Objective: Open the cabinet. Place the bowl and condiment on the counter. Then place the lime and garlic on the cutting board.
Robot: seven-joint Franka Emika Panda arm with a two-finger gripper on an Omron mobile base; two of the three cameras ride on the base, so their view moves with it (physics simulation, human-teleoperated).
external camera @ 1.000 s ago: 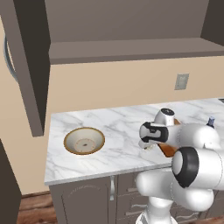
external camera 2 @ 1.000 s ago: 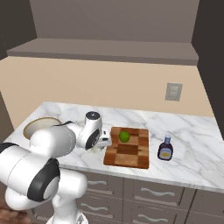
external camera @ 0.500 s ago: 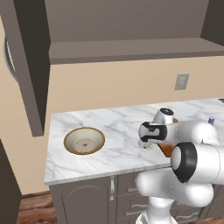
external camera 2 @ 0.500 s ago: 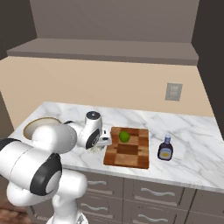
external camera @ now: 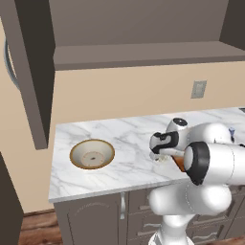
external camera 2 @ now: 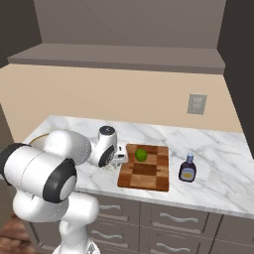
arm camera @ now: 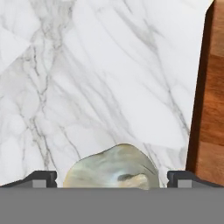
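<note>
A: The claw [arm camera: 112,177] is being held spread wide, its tips either side of the garlic [arm camera: 111,167], which is lying on the worktop [arm camera: 87,78] just beside the cutting board [arm camera: 210,100].

B: Nothing is being pinched. A light, lumpy, papery bulb is being judged here; it is best taken across its widest middle, gently.

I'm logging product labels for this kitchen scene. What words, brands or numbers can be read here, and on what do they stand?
No text can be read.
Condiment: it carries a pale label, too small and blurred to read.
Wall plate: blank, no markings.
</note>
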